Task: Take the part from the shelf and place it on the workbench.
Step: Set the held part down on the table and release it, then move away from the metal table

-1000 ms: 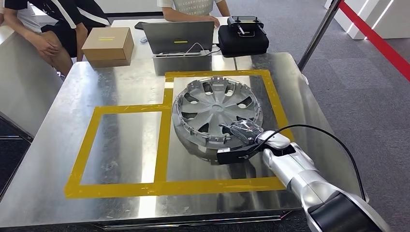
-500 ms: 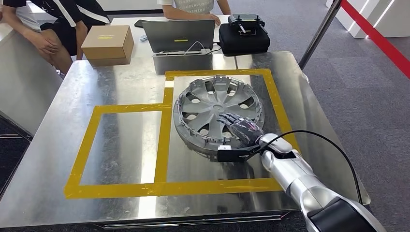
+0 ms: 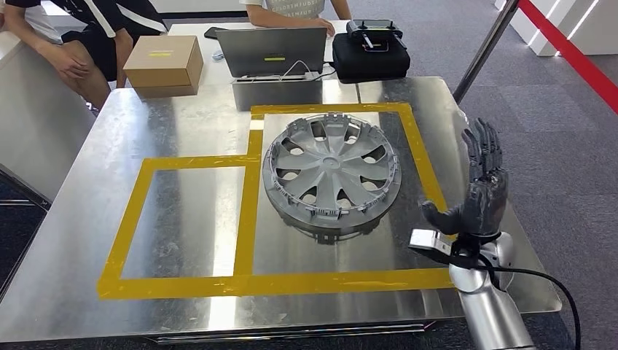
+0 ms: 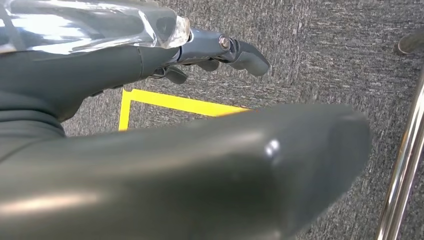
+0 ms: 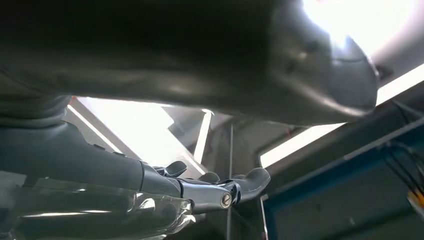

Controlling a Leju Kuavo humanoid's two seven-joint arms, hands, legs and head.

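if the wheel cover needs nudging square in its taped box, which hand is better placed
Likely right. The right hand is raised, open, at the steel workbench beside the silver plastic wheel cover. The left hand hangs over grey carpet.

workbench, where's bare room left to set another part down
The left yellow-taped rectangle on the workbench is bare steel, and so is the strip along the near edge below the tape. The right rectangle is mostly taken by the hubcap. The far edge is crowded by the cardboard box, laptop and black case.
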